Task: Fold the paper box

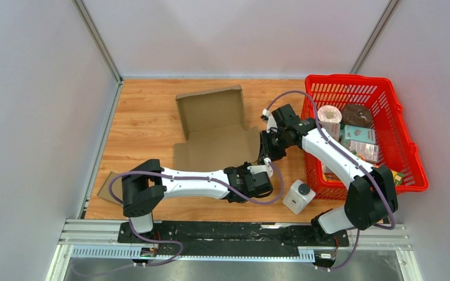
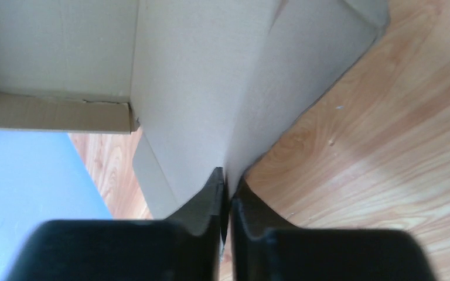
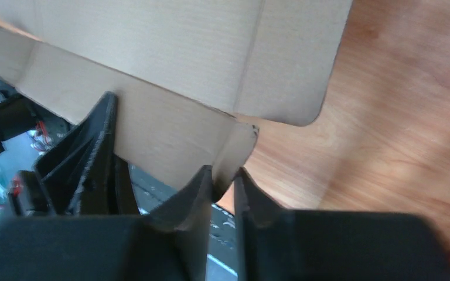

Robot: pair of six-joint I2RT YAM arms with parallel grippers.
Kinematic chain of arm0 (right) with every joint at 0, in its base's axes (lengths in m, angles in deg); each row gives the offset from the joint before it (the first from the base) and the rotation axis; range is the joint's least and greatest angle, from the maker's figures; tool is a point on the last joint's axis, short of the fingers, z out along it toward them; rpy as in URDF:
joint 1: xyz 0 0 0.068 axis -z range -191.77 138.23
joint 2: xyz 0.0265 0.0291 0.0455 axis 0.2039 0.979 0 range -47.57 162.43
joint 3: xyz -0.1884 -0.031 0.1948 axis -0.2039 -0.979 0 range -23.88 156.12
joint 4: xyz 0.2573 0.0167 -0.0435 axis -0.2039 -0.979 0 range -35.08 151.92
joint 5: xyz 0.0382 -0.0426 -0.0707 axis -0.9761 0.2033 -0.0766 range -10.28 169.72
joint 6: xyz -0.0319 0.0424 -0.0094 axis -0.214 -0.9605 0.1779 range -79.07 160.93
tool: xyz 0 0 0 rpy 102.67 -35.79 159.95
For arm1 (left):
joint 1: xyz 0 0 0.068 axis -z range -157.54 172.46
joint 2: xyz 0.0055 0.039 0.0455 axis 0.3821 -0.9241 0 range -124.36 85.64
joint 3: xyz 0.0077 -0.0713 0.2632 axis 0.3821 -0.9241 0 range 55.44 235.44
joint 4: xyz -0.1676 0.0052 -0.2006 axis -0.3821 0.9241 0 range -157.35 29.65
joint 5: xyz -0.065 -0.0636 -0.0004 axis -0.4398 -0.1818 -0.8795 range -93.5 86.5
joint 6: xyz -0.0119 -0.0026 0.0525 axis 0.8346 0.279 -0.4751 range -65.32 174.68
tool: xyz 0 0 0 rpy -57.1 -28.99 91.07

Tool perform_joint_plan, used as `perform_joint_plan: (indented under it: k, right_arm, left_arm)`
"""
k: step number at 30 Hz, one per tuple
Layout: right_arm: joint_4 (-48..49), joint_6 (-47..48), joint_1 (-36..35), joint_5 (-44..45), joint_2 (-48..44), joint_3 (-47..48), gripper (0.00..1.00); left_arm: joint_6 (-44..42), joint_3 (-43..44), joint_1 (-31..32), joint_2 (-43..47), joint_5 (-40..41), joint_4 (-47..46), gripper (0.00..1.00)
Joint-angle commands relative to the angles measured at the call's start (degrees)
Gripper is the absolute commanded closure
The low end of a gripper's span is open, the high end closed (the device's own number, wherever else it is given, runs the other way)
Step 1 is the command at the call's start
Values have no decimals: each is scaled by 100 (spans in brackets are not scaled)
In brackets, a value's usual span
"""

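The paper box [image 1: 211, 117] is a brown cardboard blank lying on the wooden table, with its far section's walls standing and its near panel flat. My left gripper [image 1: 258, 171] is at the box's near right corner. In the left wrist view it [image 2: 228, 182] is shut on the thin edge of a cardboard flap [image 2: 211, 88]. My right gripper [image 1: 266, 153] reaches in from the right at the same side. In the right wrist view it [image 3: 223, 175] is slightly open around the corner of a small side flap [image 3: 234, 149], below the box's broad panel [image 3: 170, 47].
A red basket [image 1: 410, 186] holding several packaged items stands at the right, close to the right arm. A small white device [image 1: 299, 196] sits near the front edge, beside the basket. A cardboard scrap [image 1: 105, 186] lies at the table's near left edge.
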Motion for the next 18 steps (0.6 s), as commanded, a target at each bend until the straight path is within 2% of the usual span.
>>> perform_joint_plan:
  k: [1, 3, 6, 7, 10, 12, 13, 14, 17, 18]
  right_arm:
    - [-372, 41, 61, 459, -481, 620, 56]
    - [-372, -74, 62, 1466, -683, 840, 31]
    - [-328, 13, 62, 2234, -991, 1271, 13]
    - [-337, 31, 62, 2515, -1088, 1377, 10]
    - [-223, 198, 44, 2624, -1359, 1668, 2]
    - [179, 312, 27, 2336, -1492, 1335, 0]
    - [278, 339, -17, 2090, -1563, 1203, 0]
    - [348, 348, -78, 1948, -1581, 932, 0]
    - [901, 313, -561, 1754, -1817, 361, 0]
    - [1233, 269, -684, 1432, -1879, -7, 0]
  left_arm:
    - [-169, 225, -62, 653, 349, 331, 97]
    - [251, 295, -297, 1154, -695, 523, 100]
    - [1182, 357, -806, 1892, -1953, 691, 100]
    - [1455, 427, -948, 2190, -2174, 779, 100]
    - [2623, 691, -1659, 2752, -2825, 1104, 100]
    - [3485, 595, -2055, 3105, -3527, 746, 100]
    - [4175, 516, -2544, 3429, -3782, 544, 100]
    - [4513, 394, -2749, 3580, -4245, -49, 100]
    - [5884, -99, -3523, 3924, -4653, -1027, 100]
    - [6226, -222, -3673, 3941, -4654, -1144, 100]
